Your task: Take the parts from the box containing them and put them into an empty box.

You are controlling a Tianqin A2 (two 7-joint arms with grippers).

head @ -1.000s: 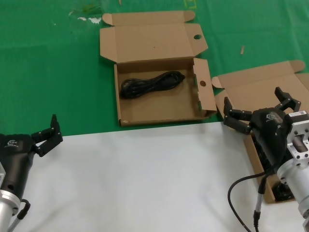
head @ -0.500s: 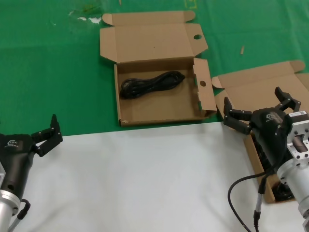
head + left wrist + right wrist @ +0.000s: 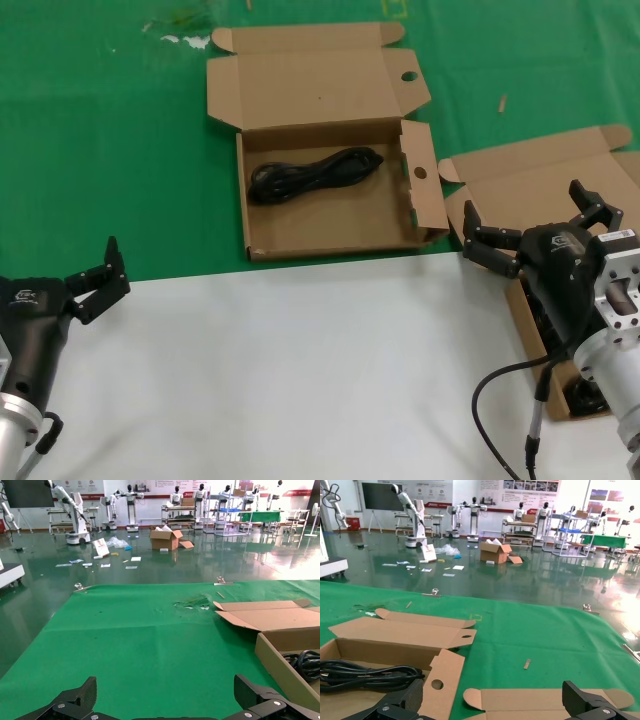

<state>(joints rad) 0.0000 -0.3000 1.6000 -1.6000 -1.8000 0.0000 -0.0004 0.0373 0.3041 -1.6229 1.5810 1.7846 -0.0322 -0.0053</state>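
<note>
The plain-lidded brown cardboard box (image 3: 545, 190) at the right is sitting half hidden behind the right gripper (image 3: 540, 225), whose fingers are spread wide. The holed-lid cardboard box (image 3: 330, 210) farther left is holding a coiled black cable (image 3: 315, 173). The left gripper (image 3: 98, 275) is hovering spread at the near left; its logo is unreadable.

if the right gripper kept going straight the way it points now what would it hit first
Probably the plain lid of the box containing them: the right gripper, jaws open, points over it. Depth is unclear, so it might pass above.
</note>
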